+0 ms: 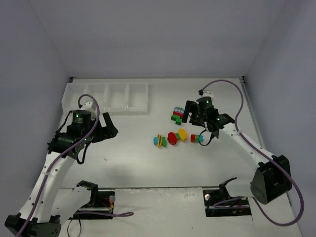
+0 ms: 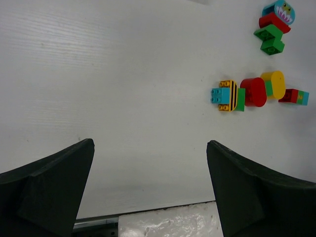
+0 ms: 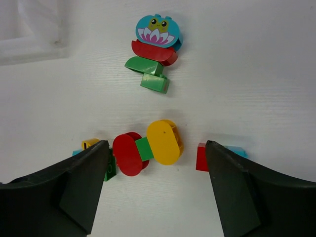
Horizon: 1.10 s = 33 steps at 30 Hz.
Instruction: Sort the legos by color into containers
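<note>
Right gripper: fingers spread, nothing pinched, above the brick row. Between the fingers lies one joined stack: red oval, green link, yellow oval. Just outside its right finger: red-and-cyan brick. At its left finger: striped piece, mostly hidden. Ahead: cyan brick printed with a frog face and pink flower, joined to a red piece and a green piece. Left gripper: spread, holding nothing, bricks ahead to its right. Tray lies just beyond it.

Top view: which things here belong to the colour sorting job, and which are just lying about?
Job: long translucent white four-compartment tray; cyan, red and green brick stack; row of small cyan, red, yellow and green plastic bricks.
Just there: purple arm cables.
</note>
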Tool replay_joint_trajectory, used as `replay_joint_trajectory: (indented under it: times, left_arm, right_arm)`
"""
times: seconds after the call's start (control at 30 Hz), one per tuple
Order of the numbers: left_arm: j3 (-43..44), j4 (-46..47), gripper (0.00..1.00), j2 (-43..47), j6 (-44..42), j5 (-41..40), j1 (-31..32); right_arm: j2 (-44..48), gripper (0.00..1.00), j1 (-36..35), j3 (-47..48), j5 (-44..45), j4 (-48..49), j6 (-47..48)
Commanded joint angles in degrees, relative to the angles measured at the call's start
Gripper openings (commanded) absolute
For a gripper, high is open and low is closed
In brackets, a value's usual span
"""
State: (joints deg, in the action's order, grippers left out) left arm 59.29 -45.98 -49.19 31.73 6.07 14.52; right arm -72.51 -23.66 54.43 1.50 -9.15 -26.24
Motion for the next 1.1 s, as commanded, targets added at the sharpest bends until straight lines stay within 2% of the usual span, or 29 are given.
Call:
replay_joint_trajectory:
  times: [0.0, 0.17, 0.37, 0.53, 0.67, 0.83, 1.07]
  left_arm:
    - [0.04, 0.81, 0.9, -0.64, 2.38, 4.04, 0.24]
    - [-0.4, -1.13, 0.9, 0.49, 1.23, 4.04, 0.24]
    - [-0.93, 0.0, 0.9, 0.85, 2.28, 3.16, 0.24]
    - [-1.19, 1.33, 0.9, -0.99, 5.09, 2.46, 0.24]
    - [-1.36, 3.17, 0.9, -2.84, 5.8, 3.08, 0.24]
    - [-2.95, 5.9, 0.9, -4.07, 7.99, 1.76, 0.24]
    - [-2.51, 7.92, 0.9, -6.53, 7.12, 3.51, 0.24]
  right_arm:
    - [-5.26, 0.77, -2.87, 3.83, 7.28, 3.08, -6.61]
    - [-15.79, 0.79, -7.89, 7.26, 13.88, 3.17, -10.93]
    - [-25.64, 0.72, -8.33, 13.15, 15.11, 3.08, -13.57]
    - [-29.7, 0.7, -7.9, 16.49, 17.49, 1.33, -14.45]
    - [-30.41, 0.72, -5.7, 18.51, 17.58, 1.32, -12.88]
    - [-32.68, 0.77, -0.34, 21.06, 13.63, 1.32, -11.38]
    - [-39.37, 0.84, 0.54, 27.82, 10.55, 1.06, -11.73]
